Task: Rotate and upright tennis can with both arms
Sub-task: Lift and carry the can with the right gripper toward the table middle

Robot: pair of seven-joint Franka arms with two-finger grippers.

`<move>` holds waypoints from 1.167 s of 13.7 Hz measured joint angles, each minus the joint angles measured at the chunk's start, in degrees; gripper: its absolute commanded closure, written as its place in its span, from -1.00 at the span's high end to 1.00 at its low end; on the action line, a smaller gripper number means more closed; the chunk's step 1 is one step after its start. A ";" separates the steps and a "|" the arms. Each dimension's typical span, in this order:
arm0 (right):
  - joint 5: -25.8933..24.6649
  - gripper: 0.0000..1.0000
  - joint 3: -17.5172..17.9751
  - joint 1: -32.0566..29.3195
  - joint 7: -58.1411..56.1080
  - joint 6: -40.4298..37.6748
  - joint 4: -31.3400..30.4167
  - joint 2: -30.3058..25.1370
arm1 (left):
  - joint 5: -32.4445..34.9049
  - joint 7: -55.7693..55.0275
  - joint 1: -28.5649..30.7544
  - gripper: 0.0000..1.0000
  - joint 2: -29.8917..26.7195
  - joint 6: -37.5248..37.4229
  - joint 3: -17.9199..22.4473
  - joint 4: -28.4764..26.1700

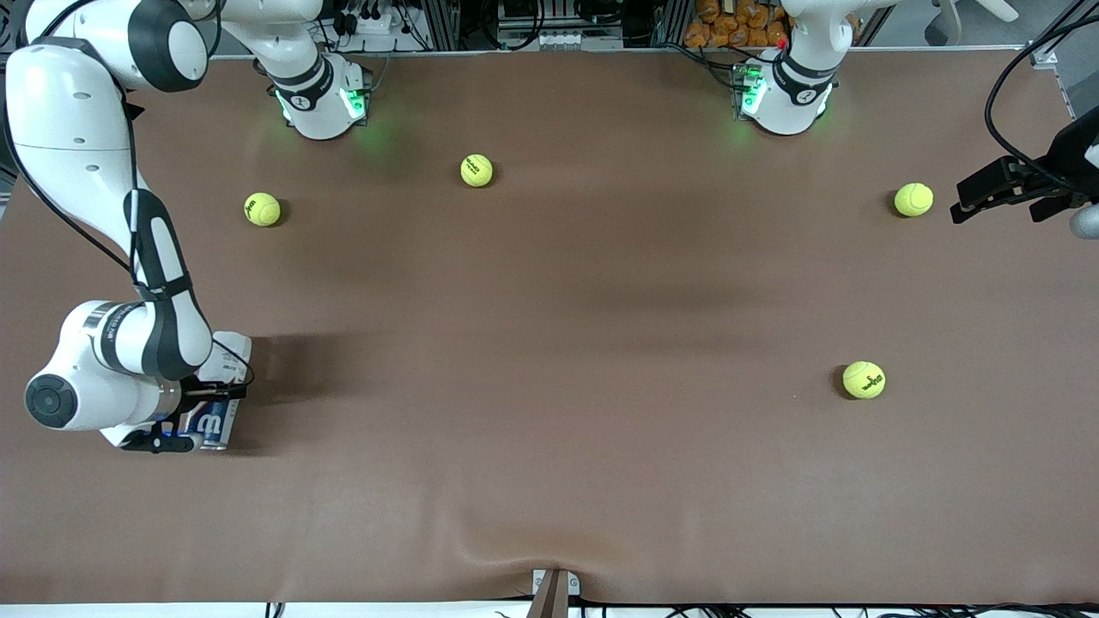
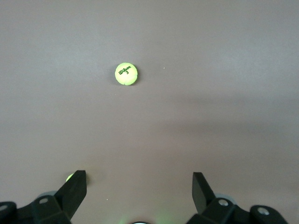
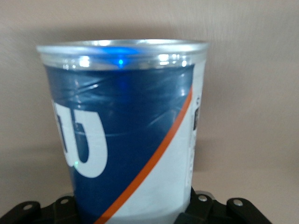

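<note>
Tennis can (image 1: 221, 403) lying on its side on the brown table (image 1: 549, 412) at the right arm's end, mostly hidden under the right arm's wrist in the front view, navy label with white "W" showing. Right gripper (image 1: 176, 421) down over the can, black fingers either side of its body; in the right wrist view, can (image 3: 126, 135) filling the frame between the finger bases, silvery rim pointing away from the camera, orange stripe across the label; clamped. Left gripper (image 1: 1000, 190) held over the left arm's end of the table, beside a tennis ball (image 1: 913, 199), fingers (image 2: 74, 189) spread wide apart with nothing between them. Three more balls scattered on the table, well apart from the can.
</note>
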 measured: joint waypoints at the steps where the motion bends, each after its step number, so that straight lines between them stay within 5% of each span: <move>1: -0.48 0.43 0.18 0.26 -1.24 -0.01 1.18 -0.18 | 0.00 0.00 0.00 1.00 0.20 0.05 0.00 0.00; 6: -1.19 0.43 1.04 5.28 -7.28 -4.86 7.13 -2.35 | 0.00 0.00 -0.12 1.00 1.28 1.05 -0.07 0.00; 12: -1.19 0.42 2.17 20.98 -10.77 -5.08 9.70 -2.60 | 0.00 0.00 -0.29 1.00 1.59 1.31 -0.26 0.00; 16: -1.29 0.43 7.34 26.24 -18.71 -4.84 10.65 -2.84 | 0.00 0.00 -0.29 1.00 1.60 1.31 -0.32 0.00</move>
